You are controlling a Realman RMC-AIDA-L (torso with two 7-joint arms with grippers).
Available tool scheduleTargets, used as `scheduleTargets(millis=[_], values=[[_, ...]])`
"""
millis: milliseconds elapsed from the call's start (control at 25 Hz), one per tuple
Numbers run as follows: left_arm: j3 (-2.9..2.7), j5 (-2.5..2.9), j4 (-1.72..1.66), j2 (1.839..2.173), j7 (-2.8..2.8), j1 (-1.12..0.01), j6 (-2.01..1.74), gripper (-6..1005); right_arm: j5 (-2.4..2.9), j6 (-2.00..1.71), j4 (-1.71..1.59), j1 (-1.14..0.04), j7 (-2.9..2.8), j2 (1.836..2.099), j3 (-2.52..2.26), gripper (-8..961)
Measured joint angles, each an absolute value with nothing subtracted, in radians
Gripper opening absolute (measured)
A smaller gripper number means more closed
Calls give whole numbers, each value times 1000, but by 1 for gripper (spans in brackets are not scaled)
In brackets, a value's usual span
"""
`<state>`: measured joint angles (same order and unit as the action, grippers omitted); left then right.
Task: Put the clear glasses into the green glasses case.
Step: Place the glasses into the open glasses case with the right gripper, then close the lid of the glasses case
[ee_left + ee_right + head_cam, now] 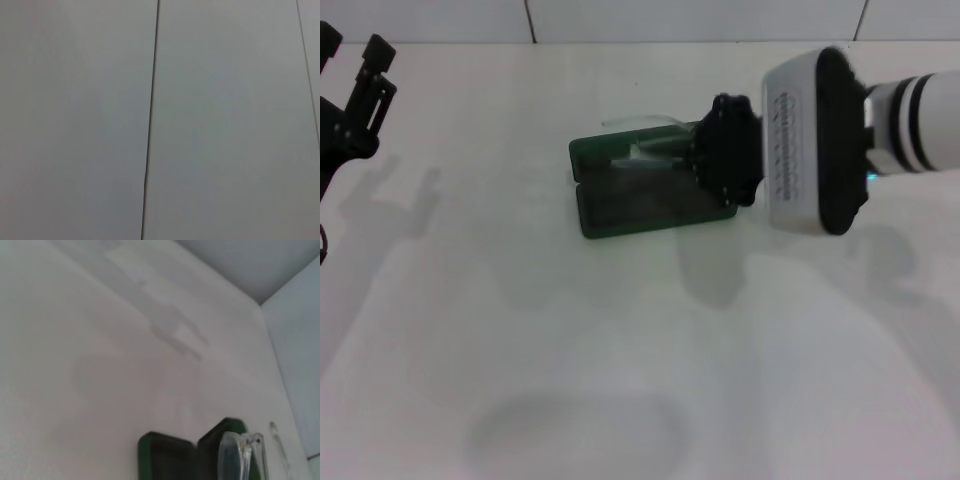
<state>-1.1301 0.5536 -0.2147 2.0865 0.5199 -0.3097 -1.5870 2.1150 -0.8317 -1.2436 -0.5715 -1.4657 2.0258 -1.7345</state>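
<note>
Left gripper (360, 70): raised at the far left edge of the head view, well apart from everything else, above bare white surface (620, 350). Its black jaws stand apart, nothing between them. The left wrist view shows only pale wall panels (75, 120) with a dark seam (150, 120) running between them.

Case (620, 195): lies open on the surface, near the middle of the head view and toward the far side. Dark green, rounded corners; two halves spread flat, dark greyish lining facing up (the nearer half shows the lining best). The right wrist view catches the case (165, 455) from low down, its two halves open side by side.

Glasses (645, 140): clear, hard to read against the white. One thin arm pokes out past the far edge of the case; the lens part sits over the far half. In the right wrist view the glasses (242, 455) are on edge at the case's raised half, with one clear arm trailing off beside it. They do not rest inside.

Right gripper (725, 160): reaches in from the right, black head low over the right end of the case, at the glasses. Jaws hidden under the head, so open, closed or gripping: cannot tell.
</note>
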Motion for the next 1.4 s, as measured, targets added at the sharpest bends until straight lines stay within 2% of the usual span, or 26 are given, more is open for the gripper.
scheduleTargets(millis=[440,1200,1400], values=[[-1134,554,-213,2089,527,-330,-1569,560,2129,-645,-1125,-608,-1466,2028,-1911,29],[-1131,549,-174,2091,525,-363,-1531,559,2101,-642,-1216,-526,-1490,2027,-1931,61],[-1126,477,-134,2096,482,-368,-1523,559,1962,-766,-1267,-494,-1475,2023,-1808,185]])
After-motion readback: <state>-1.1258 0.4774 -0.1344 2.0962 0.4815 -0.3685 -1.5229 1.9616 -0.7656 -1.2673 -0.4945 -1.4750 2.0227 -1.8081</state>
